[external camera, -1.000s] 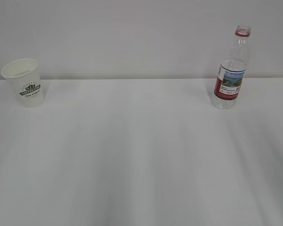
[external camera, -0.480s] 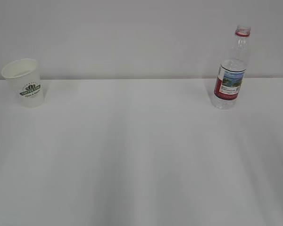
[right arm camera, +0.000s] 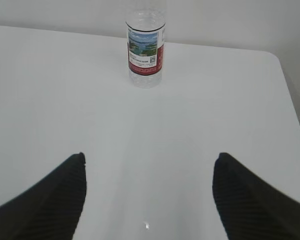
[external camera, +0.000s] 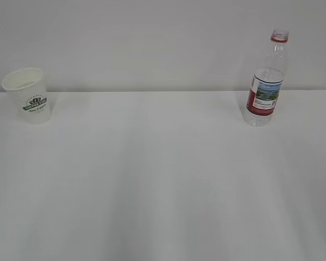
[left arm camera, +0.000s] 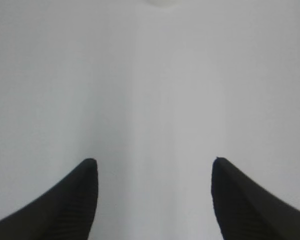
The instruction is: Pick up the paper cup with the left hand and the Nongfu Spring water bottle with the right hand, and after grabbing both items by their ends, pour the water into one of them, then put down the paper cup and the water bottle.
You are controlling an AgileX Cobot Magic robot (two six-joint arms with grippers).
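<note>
Paper cup (external camera: 28,95) in exterior and, just barely, left wrist view; right end effector (right arm camera: 149,162) agape facing bottle (right arm camera: 145,47).

One paper cup (external camera: 28,95) is counted, white with a dark green logo. One Nongfu Spring water bottle (external camera: 267,79) is counted, clear plastic with a red neck ring and a red-and-white label. One white tabletop (external camera: 163,179) is seen beneath both. Two pincers are counted: the left pincer (left arm camera: 154,200) and the right pincer (right arm camera: 149,200), each shown with two black fingers.
</note>
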